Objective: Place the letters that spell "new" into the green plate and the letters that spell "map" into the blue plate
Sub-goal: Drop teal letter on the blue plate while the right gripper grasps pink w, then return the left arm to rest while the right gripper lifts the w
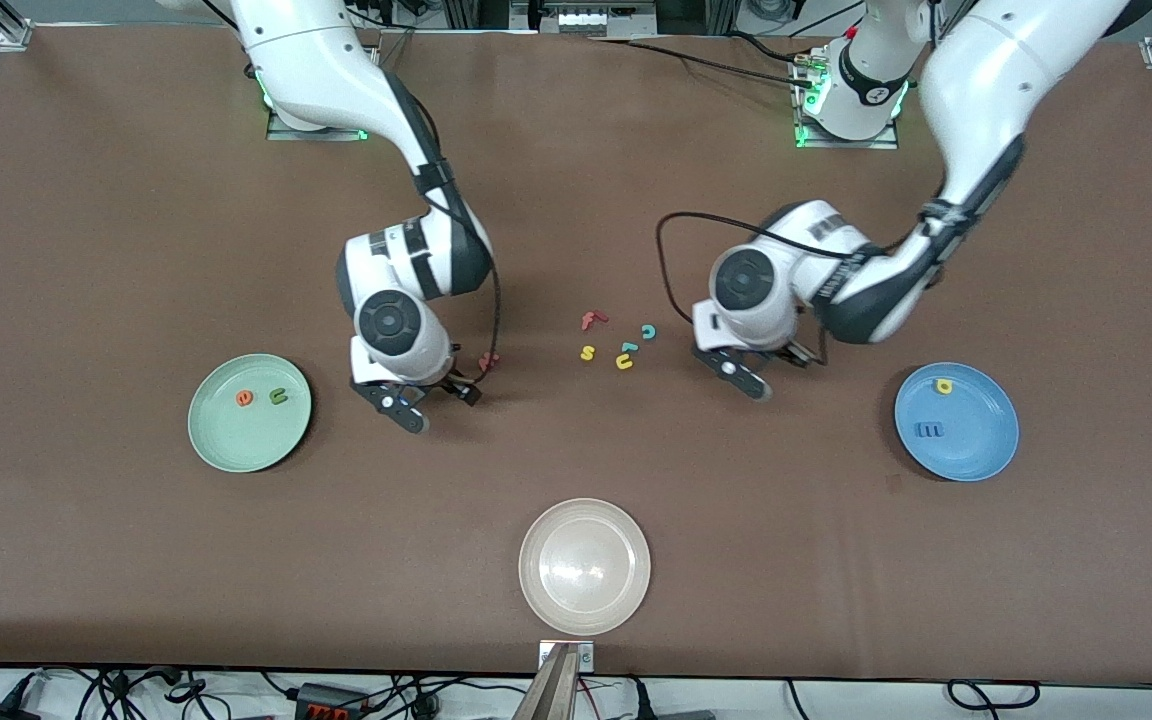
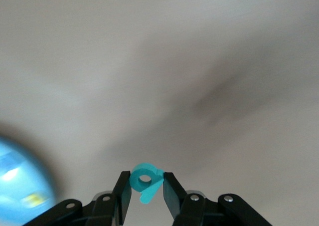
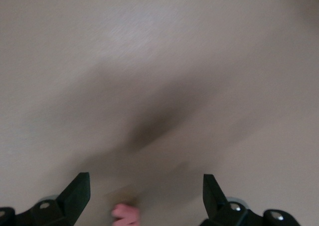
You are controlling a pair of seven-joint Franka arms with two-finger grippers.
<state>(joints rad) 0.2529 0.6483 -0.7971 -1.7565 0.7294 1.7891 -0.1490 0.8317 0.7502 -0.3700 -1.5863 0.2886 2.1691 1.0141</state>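
Left wrist view: left tool (image 2: 146,196) pinched shut on teal "p" (image 2: 145,181), blue plate (image 1: 957,421) toward left arm's end. Right tool (image 3: 144,191) spread wide, empty, over salmon-red "w" (image 3: 124,214); green plate (image 1: 250,412) toward right arm's end.

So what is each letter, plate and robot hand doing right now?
left gripper: shut on the teal "p", up over the table
right gripper: open, over the salmon-red "w"
green plate: holds the orange "e" and the green "n"
blue plate: holds the yellow "a" and the blue "m"
beige plate: empty
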